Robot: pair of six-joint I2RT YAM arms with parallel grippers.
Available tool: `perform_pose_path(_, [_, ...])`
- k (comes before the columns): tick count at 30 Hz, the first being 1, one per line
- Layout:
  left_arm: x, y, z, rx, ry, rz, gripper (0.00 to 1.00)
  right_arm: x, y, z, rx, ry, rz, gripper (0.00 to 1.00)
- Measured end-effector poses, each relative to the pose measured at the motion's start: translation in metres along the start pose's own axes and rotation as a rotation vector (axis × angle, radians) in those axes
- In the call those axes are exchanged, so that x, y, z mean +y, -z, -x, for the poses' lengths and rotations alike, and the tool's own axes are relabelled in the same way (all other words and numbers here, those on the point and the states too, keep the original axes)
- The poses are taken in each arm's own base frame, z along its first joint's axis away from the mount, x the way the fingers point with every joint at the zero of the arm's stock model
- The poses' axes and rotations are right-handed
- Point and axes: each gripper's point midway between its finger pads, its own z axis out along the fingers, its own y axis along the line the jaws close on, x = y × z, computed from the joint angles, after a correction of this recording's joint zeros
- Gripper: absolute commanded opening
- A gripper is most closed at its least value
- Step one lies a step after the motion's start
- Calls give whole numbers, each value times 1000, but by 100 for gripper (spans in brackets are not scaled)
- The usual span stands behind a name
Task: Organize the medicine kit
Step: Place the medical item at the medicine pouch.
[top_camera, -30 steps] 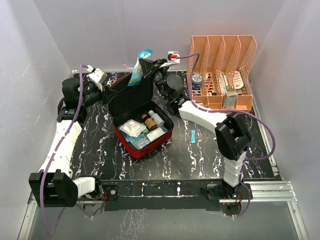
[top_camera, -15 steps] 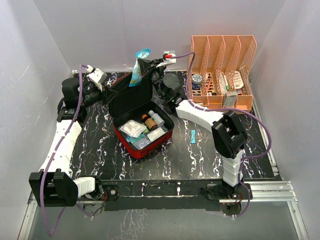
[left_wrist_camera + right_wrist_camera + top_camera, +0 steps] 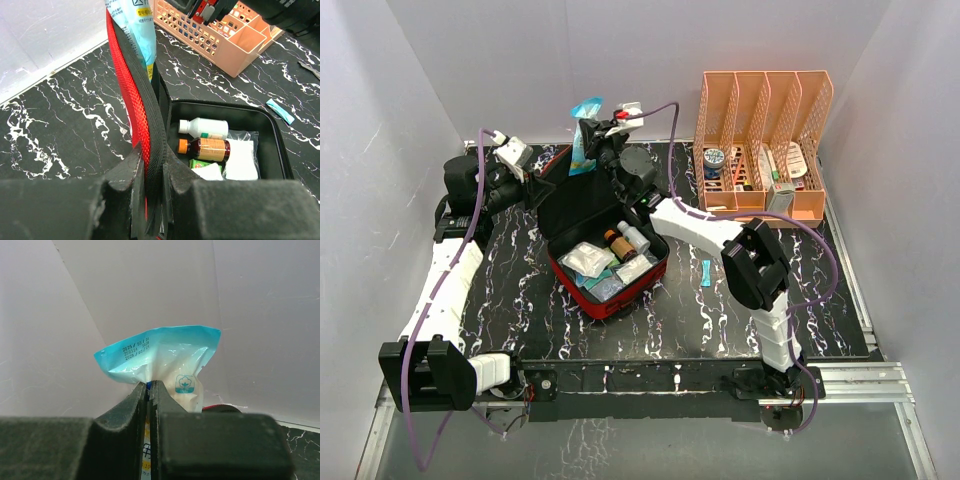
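Overhead view of a black marbled bench (image 3: 520,290). The medicine kit (image 3: 620,295), a red zip case, lay open near the centre, its lid standing up along the 11 o'clock edge. The left jaws were pinched on the lid's rim, apparently propping it so the black-lined base was reachable. Inside lay a white bottle (image 3: 202,128), an amber bottle (image 3: 207,149) and flat sachets (image 3: 582,256). The right jaws, pressed tight on a blue-and-white packet (image 3: 165,360), held it at the lid's top edge, toward 12 o'clock, probably to line it up with the lid's inner side. Whether it touched the lid was unclear. An orange-pink file rack (image 3: 765,150) stood at 2 o'clock.
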Motion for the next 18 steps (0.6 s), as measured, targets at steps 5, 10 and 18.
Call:
perform_pose_path(5, [0, 0, -1, 5, 5, 0, 0, 7, 2, -4, 7, 50, 5, 0])
perform_pose_path(10, [0, 0, -1, 5, 6, 1, 0, 13, 2, -5, 12, 60, 41, 0])
perform_pose_path(18, [0, 0, -2, 7, 6, 0, 0, 28, 4, -4, 7, 41, 128, 0])
